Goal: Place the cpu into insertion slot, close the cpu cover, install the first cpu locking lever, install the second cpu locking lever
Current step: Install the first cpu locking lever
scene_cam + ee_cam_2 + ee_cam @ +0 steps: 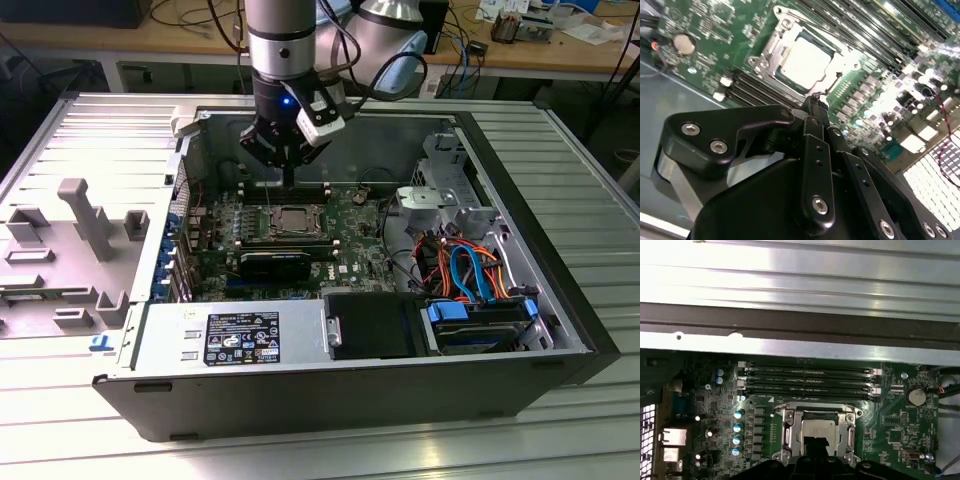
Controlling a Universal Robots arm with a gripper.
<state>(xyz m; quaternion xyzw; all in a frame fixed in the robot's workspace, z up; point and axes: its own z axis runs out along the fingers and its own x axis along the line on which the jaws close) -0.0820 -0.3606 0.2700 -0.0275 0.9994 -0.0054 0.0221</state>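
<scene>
Nearest me stood the dark grey sheet-metal wall of the open computer case point(300, 395). It lay on its side, so the green board faced up within the arm's reach. At nine o'clock from the case in the exterior view sat a pale grey moulded plastic fixture tray point(85, 215), well apart from the work.

Further right, the black two-fingered gripper point(288, 178) hung point-down at twelve o'clock of the square, silver-rimmed insertion slot point(760, 62), near the long black memory slots point(807, 382). Its fingers point(816, 125) were pinched together with nothing between them, a shape I judged better suited to nudging a thin lever than to carrying.

The small square silvery-topped cpu point(805, 60) lay flat in the slot. The thin silver cpu cover frame point(789, 429) lay down around it, the chip's top showing through its window. Whether either locking lever was hooked, I could not tell.

At three o'clock, a metal drive cage with orange and blue cables point(470, 270) sat apart from the arm.
</scene>
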